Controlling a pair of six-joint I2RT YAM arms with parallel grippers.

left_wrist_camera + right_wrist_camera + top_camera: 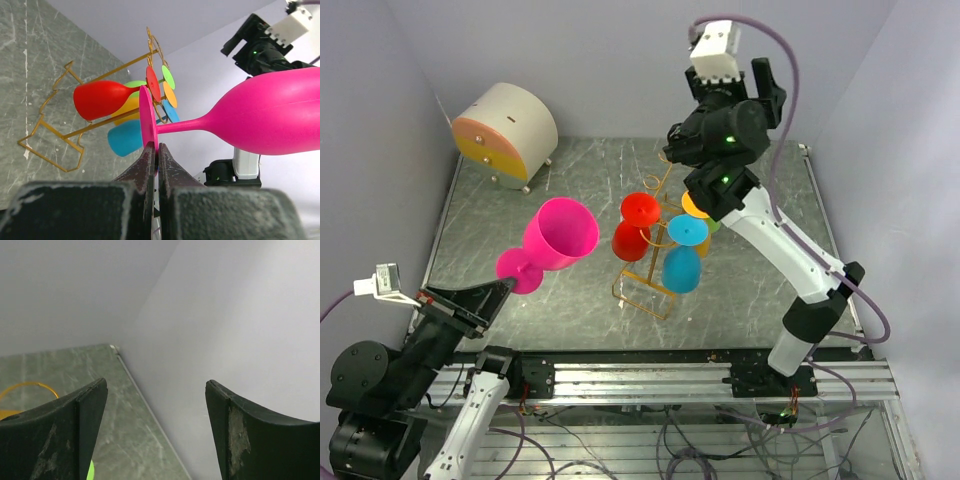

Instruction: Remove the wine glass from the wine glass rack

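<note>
1. At the far left, a round cream box with an orange and yellow face sits on the grey table.
2. My left gripper is at the near left, raised off the table. Its jaws are pressed together on the edge of the pink glass's foot.
3. The pink glass hangs in the air to the left of the rack and touches none of it. It lies tilted, with the stem running from my jaws toward the far right. In the top view the open mouth of the bowl faces up.
4. The rack stands mid-table on its rectangular base.
5. A red glass hangs on the rack's left side and a blue glass on its right, bowls down.
6. An orange glass and a green glass hang there too, mostly hidden behind the others.
7. My right gripper is up by the far side of the rack's top. Its jaws are spread wide with nothing between them. Past them I see the table's far right corner and the wall.
</note>
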